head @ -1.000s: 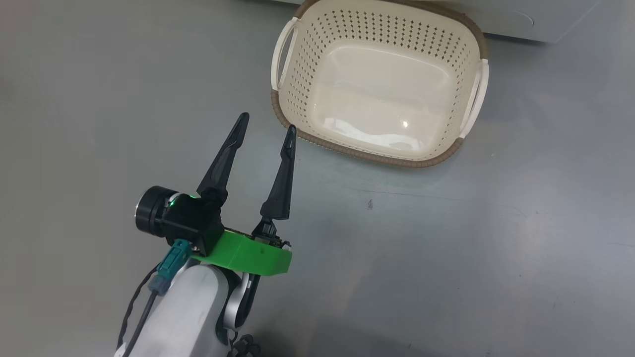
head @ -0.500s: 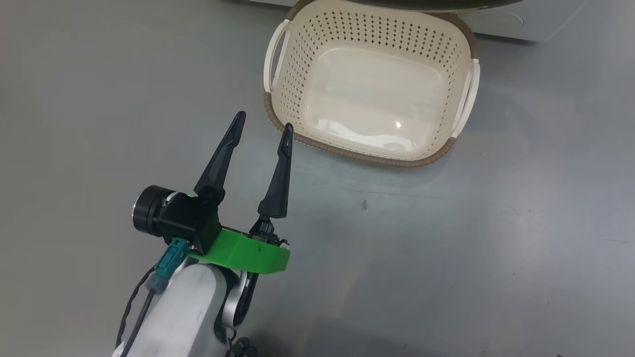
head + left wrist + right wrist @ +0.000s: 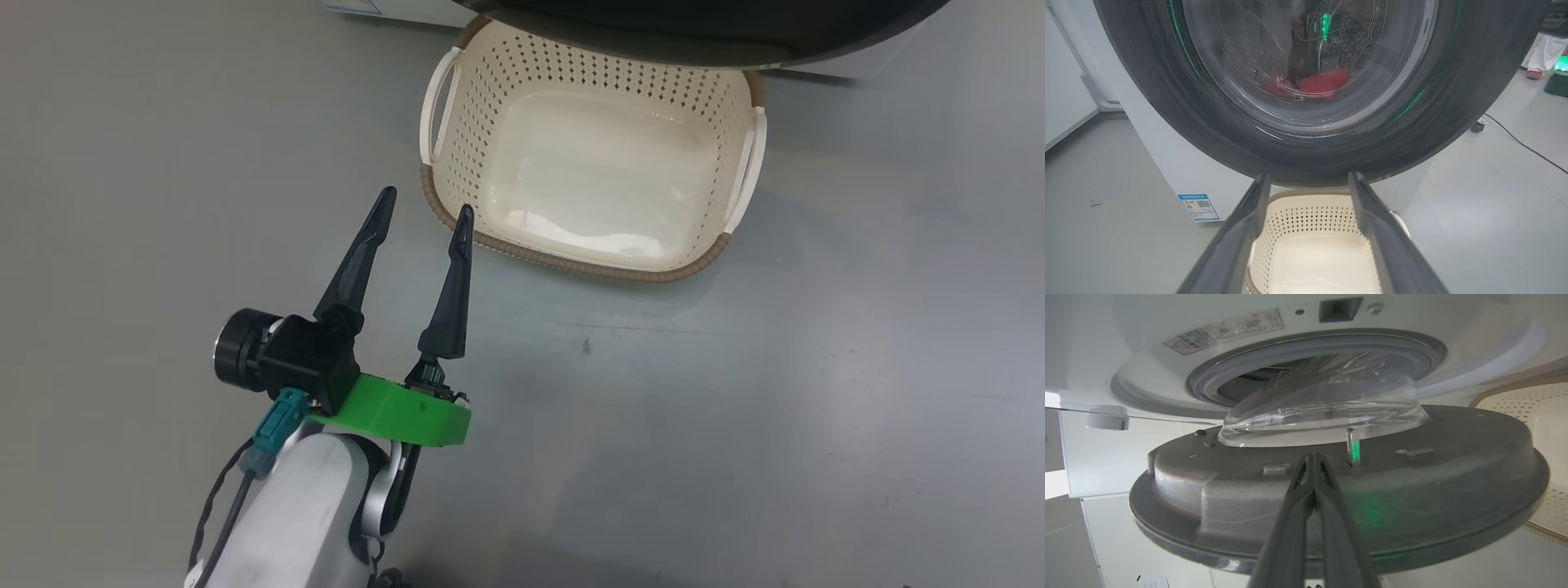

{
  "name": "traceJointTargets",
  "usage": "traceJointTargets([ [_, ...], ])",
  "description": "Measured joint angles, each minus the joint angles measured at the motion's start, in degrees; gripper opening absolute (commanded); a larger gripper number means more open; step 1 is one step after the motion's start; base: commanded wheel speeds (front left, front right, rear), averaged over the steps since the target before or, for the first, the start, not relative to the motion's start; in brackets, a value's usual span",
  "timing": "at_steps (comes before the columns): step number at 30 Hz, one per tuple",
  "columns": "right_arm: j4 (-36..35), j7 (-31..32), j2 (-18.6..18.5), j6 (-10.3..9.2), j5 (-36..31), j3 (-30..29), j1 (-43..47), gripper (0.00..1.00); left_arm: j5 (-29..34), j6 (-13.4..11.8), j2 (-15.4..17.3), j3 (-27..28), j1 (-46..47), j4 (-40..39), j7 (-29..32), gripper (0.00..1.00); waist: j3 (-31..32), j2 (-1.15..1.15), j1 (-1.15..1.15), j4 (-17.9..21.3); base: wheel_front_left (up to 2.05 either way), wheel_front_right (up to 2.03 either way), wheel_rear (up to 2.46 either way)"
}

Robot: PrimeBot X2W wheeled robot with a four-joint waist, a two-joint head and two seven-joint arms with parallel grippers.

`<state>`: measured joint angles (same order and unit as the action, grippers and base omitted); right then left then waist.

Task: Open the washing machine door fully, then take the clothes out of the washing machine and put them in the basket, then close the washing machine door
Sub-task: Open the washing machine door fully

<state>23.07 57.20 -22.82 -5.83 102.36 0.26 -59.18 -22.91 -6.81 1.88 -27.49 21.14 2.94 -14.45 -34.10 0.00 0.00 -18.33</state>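
**Head view.** The left gripper (image 3: 426, 201) sits at lower left, its 2 fingers spread wide with nothing between them. The spread matches that of 1 s ago. The basket (image 3: 571, 260) lies on the grey floor (image 3: 816, 408) at upper centre and has nothing in it. The dark rim of the washing machine door (image 3: 694, 33) crosses the top edge and covers the basket's far rim. At 1 s ago that rim was uncovered, and at 0.5 s ago the door showed as a thin strip. The basket and a floor speck (image 3: 586, 348) have both shifted down and left in the frame (the camera has moved). How far the door itself has swung cannot be told.

**Left wrist view.** The left gripper (image 3: 1309, 175) points at the lower rim of the washing machine door (image 3: 1167, 102). The clothes (image 3: 1323, 83) show red through the glass, low in the drum. The basket (image 3: 1306, 212) stands below the door, at bottom centre. The white washing machine (image 3: 1167, 163) carries a blue label (image 3: 1198, 206) at lower left.

**Right wrist view.** The right gripper (image 3: 1312, 456) is closed, fingers pressed together and holding nothing. Its tips are at the grey inner face of the washing machine door (image 3: 1412, 490); contact cannot be confirmed. The door stands partly away from the washing machine (image 3: 1167, 343). The basket (image 3: 1515, 400) shows at the right edge.
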Motion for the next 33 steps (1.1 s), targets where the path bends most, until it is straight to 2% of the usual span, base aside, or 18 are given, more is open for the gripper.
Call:
traceJointTargets([
  [21,-2.0,4.3,3.7,2.90,1.6,2.7,9.2,0.00,0.3,0.0,0.0,0.1,-0.2,2.6,0.0,1.00,5.2,0.00,0.00,1.0,0.00,0.00,0.00],
  [33,-2.6,5.5,7.7,4.22,1.6,5.9,15.3,0.00,0.3,0.0,0.0,0.9,-2.5,4.4,0.0,1.00,9.5,0.00,0.00,1.0,0.00,0.00,0.00],
])
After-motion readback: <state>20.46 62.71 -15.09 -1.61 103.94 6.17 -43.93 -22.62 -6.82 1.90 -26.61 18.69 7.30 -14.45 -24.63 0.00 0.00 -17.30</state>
